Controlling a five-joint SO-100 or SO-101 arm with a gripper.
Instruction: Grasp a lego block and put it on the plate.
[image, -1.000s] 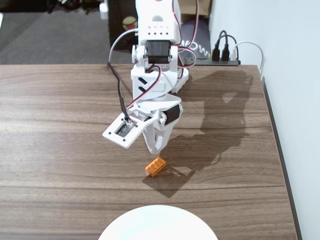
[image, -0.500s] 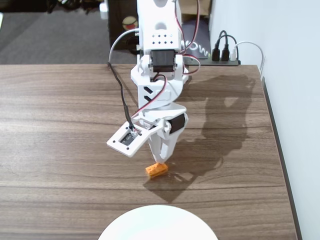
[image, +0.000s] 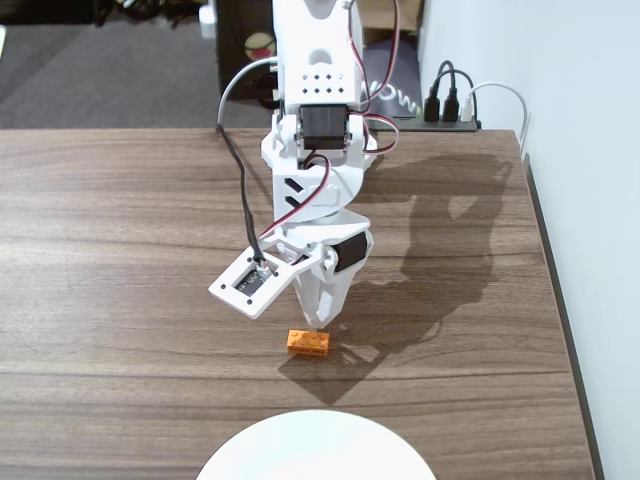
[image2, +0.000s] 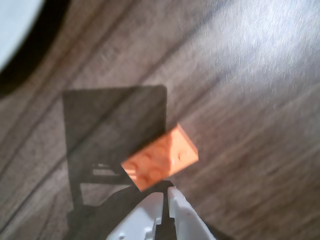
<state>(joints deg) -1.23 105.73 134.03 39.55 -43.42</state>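
The orange lego block lies flat on the wooden table, just in front of my gripper's tips. In the wrist view the block lies askew, right beyond the fingertips. My white gripper points down at the table just behind the block; in the wrist view the gripper has its two fingers nearly together with only a thin gap, holding nothing. The white plate shows at the bottom edge of the fixed view, in front of the block; a bit of its rim is in the wrist view's top left corner.
The wooden table's right edge runs along a white wall. A black power strip with plugs sits at the table's far right. The arm's cables hang at its left side.
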